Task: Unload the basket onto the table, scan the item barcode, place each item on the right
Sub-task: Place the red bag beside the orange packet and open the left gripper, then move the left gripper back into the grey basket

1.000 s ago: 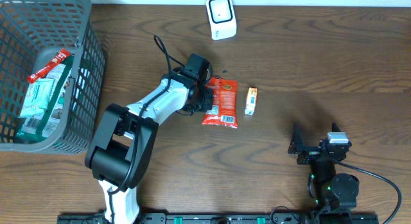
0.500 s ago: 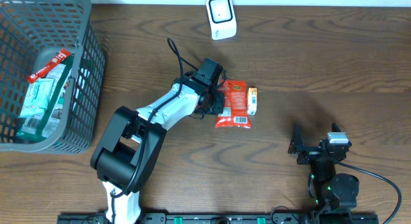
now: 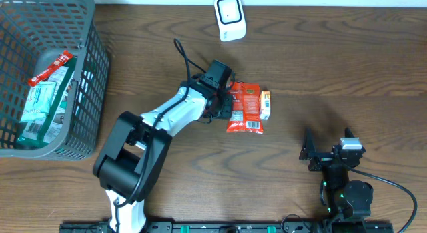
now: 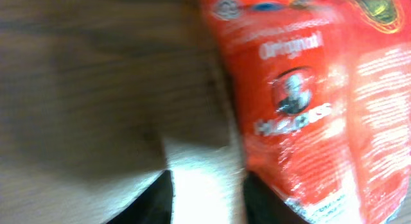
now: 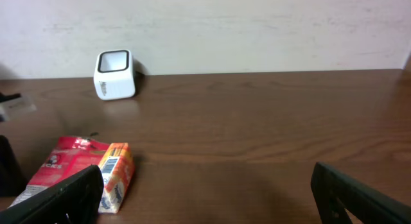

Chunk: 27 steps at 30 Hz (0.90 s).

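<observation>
A red snack packet [image 3: 245, 107] lies flat mid-table, its white barcode patch at the near end. Its right edge touches a small orange box [image 3: 265, 105]. My left gripper [image 3: 225, 101] sits at the packet's left edge. In the left wrist view its dark fingers [image 4: 154, 201] stand apart with bare table between them, and the packet [image 4: 308, 102] lies to the right, over the right finger. The white scanner [image 3: 229, 18] stands at the far edge. My right gripper [image 3: 328, 149] rests wide open near the front right, with the packet [image 5: 61, 163], box [image 5: 115, 172] and scanner [image 5: 115, 74] ahead of it.
A grey mesh basket [image 3: 90, 66] holding several packaged items stands at the far left. A black cable loops up from the left wrist toward the scanner. Brown wooden table surface lies between the packet and the right arm.
The left arm slid the red packet rightward until it touched the orange box, then its jaws parted beside the packet. The right arm has not moved.
</observation>
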Each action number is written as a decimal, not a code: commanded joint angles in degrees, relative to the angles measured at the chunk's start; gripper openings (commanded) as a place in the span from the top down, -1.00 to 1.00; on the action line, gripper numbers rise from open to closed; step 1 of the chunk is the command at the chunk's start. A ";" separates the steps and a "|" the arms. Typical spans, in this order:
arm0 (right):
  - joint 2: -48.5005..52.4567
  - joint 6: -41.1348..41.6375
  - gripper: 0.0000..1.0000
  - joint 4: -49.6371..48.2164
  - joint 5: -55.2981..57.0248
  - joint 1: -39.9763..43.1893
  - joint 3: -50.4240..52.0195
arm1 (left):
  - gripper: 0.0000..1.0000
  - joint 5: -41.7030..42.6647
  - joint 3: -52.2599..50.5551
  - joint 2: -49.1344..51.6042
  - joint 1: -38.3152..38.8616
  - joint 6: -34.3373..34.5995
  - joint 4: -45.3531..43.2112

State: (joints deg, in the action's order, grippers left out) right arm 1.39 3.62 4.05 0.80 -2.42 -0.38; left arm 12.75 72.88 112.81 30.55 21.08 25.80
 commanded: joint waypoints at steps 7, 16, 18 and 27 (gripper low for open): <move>-0.24 -0.70 -0.98 0.24 -0.28 0.61 0.07 | -0.36 -16.96 18.34 -20.83 -8.52 -6.51 17.62; -0.24 -0.70 -0.98 0.24 -0.28 0.61 0.07 | -0.45 -22.49 26.21 -32.37 -33.44 -6.45 22.14; -0.24 -0.70 -0.98 0.22 -0.28 0.61 0.07 | -0.46 -22.47 26.03 -32.09 -38.42 -6.45 22.16; -0.24 -0.70 -0.98 0.24 -0.28 0.61 0.07 | -0.49 -22.40 25.64 -22.84 -52.48 -6.01 23.43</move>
State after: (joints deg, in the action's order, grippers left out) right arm 1.39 3.60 4.05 0.80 -2.42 -0.38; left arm -9.39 99.02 86.76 -20.45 15.16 48.73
